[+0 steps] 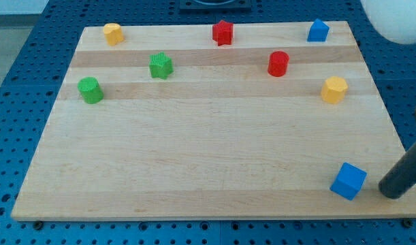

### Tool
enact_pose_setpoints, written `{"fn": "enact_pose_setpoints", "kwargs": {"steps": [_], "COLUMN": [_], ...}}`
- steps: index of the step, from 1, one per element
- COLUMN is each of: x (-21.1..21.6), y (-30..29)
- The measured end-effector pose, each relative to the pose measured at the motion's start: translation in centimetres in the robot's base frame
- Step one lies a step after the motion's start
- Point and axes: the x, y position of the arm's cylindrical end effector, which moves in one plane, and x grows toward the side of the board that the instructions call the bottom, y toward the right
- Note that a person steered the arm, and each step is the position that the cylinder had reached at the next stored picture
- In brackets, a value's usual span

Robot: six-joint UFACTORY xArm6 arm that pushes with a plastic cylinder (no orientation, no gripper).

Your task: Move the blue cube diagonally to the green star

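Note:
The blue cube [348, 181] lies near the board's bottom right corner. The green star [161, 65] sits far off in the upper left part of the board. My tip [391, 191] is the end of a dark rod coming in from the view's right edge. It stands just right of the blue cube, a small gap apart, near the board's right edge.
On the wooden board [208, 156] are also a green cylinder [90, 90], a yellow block [113, 33], a red star [222, 32], a red cylinder [278, 63], a blue triangular block [318, 30] and a yellow hexagon [334, 90]. A white object [395, 17] is at the top right.

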Motion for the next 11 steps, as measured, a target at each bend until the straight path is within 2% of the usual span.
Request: {"fn": "enact_pose_setpoints", "kwargs": {"steps": [3, 5, 9, 11], "x": [-0.4, -3.7, -4.0, -6.1], "y": [-5.2, -8.6, -19.4, -23.8]}}
